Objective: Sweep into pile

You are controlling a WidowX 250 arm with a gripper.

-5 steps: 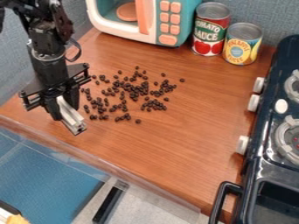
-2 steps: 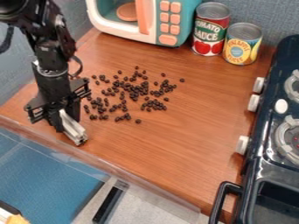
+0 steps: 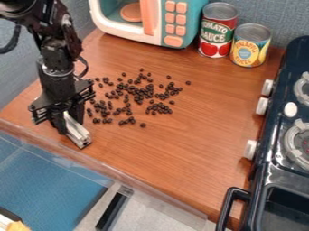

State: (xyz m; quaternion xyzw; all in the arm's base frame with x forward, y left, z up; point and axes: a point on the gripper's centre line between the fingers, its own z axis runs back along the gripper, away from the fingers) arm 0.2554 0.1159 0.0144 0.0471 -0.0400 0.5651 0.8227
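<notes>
Steadily angled at the left of the brown wood-grain worktop (image 3: 187, 153), a pale grey, narrow, straight-sided tool (image 3: 78, 134) is held in the closed fingers of the black two-finger gripper (image 3: 67, 116), beside small, round, dark brown beads (image 3: 140, 93) strewn in a loose patch near the middle. Sweeping appears to be at its outset, with the beads not yet gathered. A good stroke would likely start outside the nearest strays, the tool's long side turned broadly toward them and its lower edge level with the surface; whether it touches the worktop cannot be told. Short, slow pushes toward the densest part should gather the beads, while a fast one could send them rolling or let some slip under a tilted edge.

Behind, a teal-and-cream toy microwave (image 3: 136, 37) holds a round orange plate (image 3: 131, 11). To its right stand two upright cylindrical cans, one with a red-and-green label (image 3: 217, 30), the other with a yellow-and-blue label (image 3: 250, 45), their contents hidden under metal tops.
</notes>
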